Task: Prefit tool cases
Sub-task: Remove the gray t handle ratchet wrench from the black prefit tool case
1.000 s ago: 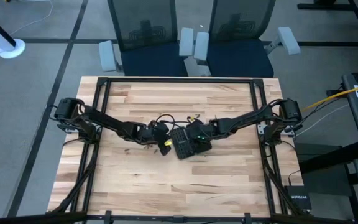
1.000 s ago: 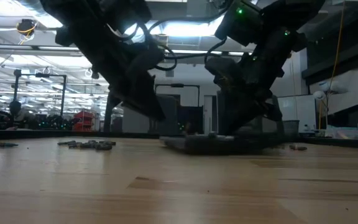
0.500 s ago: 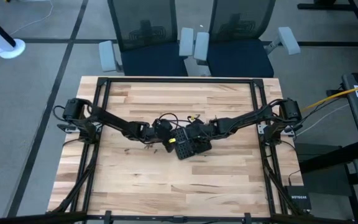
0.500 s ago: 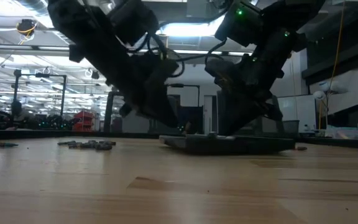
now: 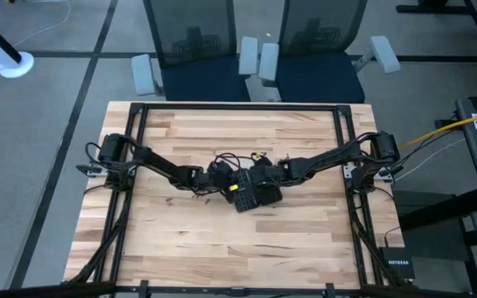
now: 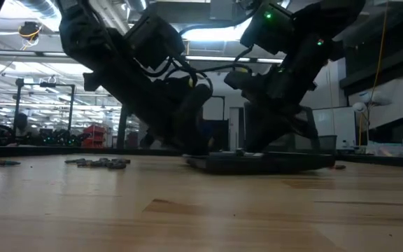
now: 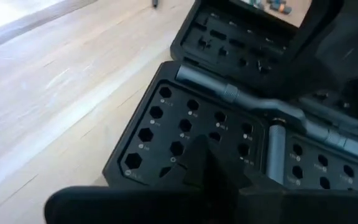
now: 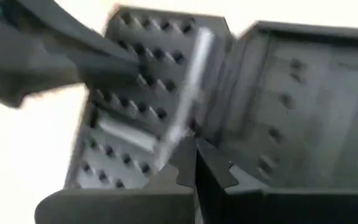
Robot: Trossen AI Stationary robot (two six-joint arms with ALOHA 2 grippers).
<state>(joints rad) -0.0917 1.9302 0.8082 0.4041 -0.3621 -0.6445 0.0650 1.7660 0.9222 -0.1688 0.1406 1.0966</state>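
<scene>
The black tool case (image 5: 255, 199) lies open at mid-table, its base flat on the wood (image 6: 271, 162). Its inside shows a grid of hex slots (image 7: 185, 124) and a silver ratchet handle (image 7: 241, 96). My left gripper (image 5: 232, 189) is shut, and its tips (image 7: 199, 149) slant down over the slot grid at the case's left end. My right gripper (image 5: 259, 184) is also shut. It comes down from the right over the case's middle (image 8: 194, 165), beside the silver handle. My left gripper's shut fingertips (image 8: 129, 65) slant down from the table's left onto the slot grid (image 8: 145, 78) of the case's left half. I cannot tell whether they touch it or stand just above. My right gripper's shut fingers (image 8: 213, 171) point steeply down at the case's middle near the silver handle (image 8: 185, 118). The fingers hide the spot, so I cannot tell whether they touch.
Small loose bits (image 6: 102, 162) lie on the wood to the left of the case. A black NETGEAR box (image 5: 397, 265) sits off the table's near right corner. Two chairs (image 5: 255, 50) stand behind the far edge. Bare wood (image 5: 238, 248) stretches in front of the case.
My left gripper has gone down and toward the table's right, from beside the case's left edge to over its slot grid, staying shut. The case and my right gripper have kept their place.
</scene>
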